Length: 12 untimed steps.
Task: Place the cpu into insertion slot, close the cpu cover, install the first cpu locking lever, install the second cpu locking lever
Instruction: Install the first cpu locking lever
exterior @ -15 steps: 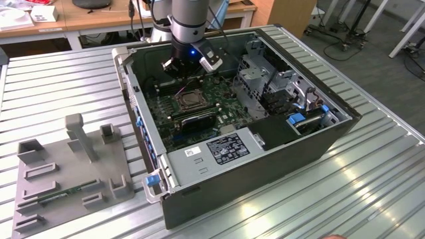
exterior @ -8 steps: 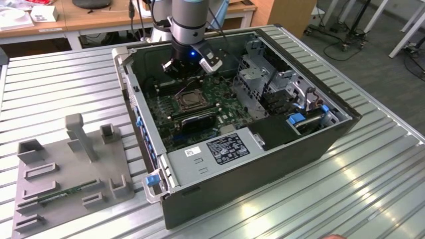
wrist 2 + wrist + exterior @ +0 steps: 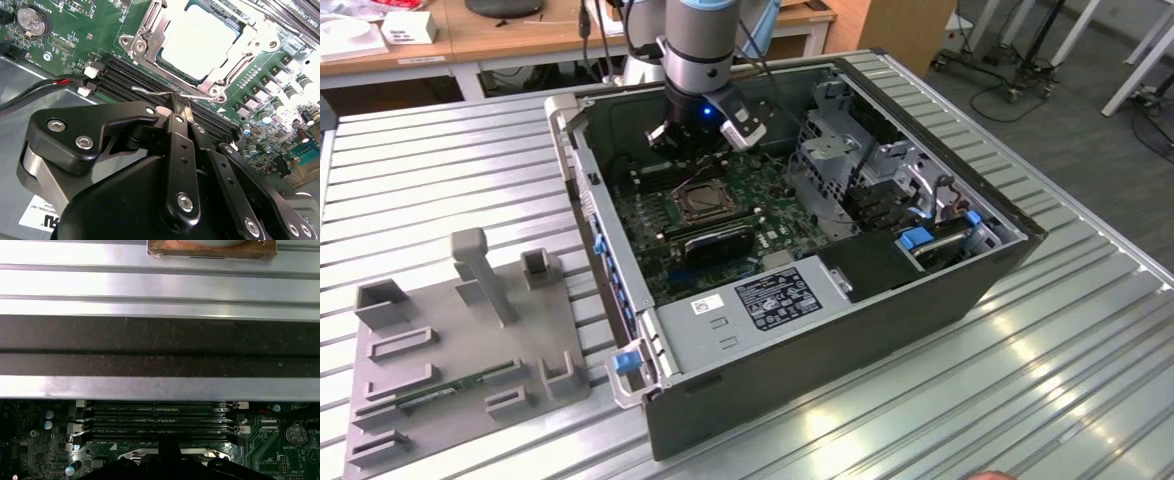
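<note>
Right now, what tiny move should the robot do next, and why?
Probably nudge the locking lever gently down toward the motherboard. The cpu already sits under the closed cpu cover. The gripper, jaws looking shut, is right at the lever's thin wire end beside the memory slots, and that end doesn't look latched yet.

Exterior view high above computer case (image 3: 881, 335), both wrist views close, sharing memory slots (image 3: 145, 82) (image 3: 160, 422)

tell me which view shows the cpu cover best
Second wrist view: the cpu cover is close, its silver frame lying around the bright cpu. The exterior view shows it small; the first wrist view catches a sliver.
</note>
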Each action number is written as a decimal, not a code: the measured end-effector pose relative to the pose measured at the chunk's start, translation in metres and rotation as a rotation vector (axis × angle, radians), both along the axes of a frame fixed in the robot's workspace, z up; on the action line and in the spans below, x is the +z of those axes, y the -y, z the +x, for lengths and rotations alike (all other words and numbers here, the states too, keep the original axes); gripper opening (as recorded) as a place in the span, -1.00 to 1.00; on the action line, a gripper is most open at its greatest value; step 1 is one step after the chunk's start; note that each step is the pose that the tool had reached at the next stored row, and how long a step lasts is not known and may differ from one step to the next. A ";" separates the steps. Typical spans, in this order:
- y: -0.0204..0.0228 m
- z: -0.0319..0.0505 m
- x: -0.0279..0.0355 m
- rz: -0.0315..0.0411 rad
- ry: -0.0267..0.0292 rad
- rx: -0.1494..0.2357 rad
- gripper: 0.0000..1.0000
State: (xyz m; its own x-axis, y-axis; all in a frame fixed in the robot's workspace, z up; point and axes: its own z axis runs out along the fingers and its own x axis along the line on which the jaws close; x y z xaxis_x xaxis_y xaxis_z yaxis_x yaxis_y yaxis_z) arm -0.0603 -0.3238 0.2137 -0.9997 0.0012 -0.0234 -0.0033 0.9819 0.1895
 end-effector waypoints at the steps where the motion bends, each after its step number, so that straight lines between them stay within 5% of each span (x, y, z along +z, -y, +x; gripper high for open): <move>1: 0.0000 0.0000 -0.0003 0.0000 -0.0001 0.000 -0.79; 12: 0.0000 0.0039 -0.0029 -0.0001 0.0000 0.000 -0.79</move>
State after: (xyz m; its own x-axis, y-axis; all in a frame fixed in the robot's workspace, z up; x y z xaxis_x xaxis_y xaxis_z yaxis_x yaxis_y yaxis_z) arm -0.0565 -0.3238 0.2108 -0.9997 0.0012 -0.0234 -0.0033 0.9819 0.1894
